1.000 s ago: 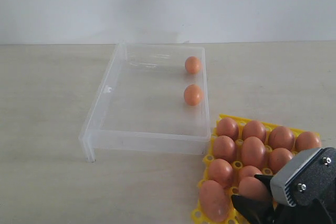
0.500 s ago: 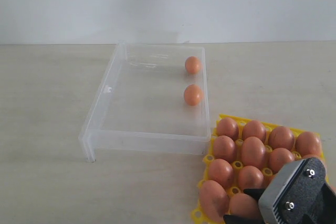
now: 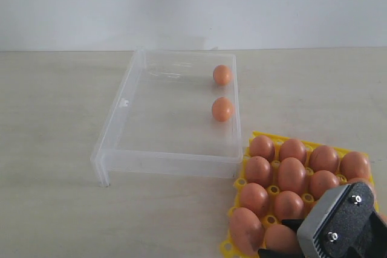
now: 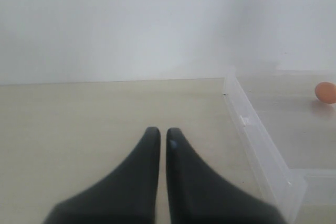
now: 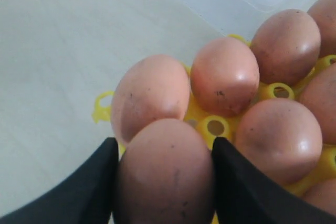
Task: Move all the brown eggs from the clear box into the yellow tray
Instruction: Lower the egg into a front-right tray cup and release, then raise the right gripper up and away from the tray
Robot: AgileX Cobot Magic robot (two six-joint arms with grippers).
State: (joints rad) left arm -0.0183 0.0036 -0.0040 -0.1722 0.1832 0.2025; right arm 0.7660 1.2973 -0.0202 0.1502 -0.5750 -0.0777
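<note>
Two brown eggs (image 3: pixel 222 75) (image 3: pixel 222 109) lie by the right wall of the clear box (image 3: pixel 115 119). The yellow tray (image 3: pixel 240 182) stands at the box's near right corner with several brown eggs in its cups. My right gripper (image 3: pixel 279 238) is low over the tray's near row, shut on a brown egg (image 5: pixel 165 171) held between both fingers (image 5: pixel 100 171). The neighbouring eggs (image 5: pixel 149 95) sit close in front of it. My left gripper (image 4: pixel 159 131) is shut and holds nothing. It hovers over bare table beside the box's wall (image 4: pixel 257 140), with one egg (image 4: pixel 325 92) seen inside.
The pale wooden table (image 3: pixel 54 149) stretches to the left of the box. A white wall (image 3: pixel 193 4) rises behind. The left arm does not show in the exterior view.
My right gripper sank towards the tray's near row with the egg during the first half second. Since then it has held almost still.
</note>
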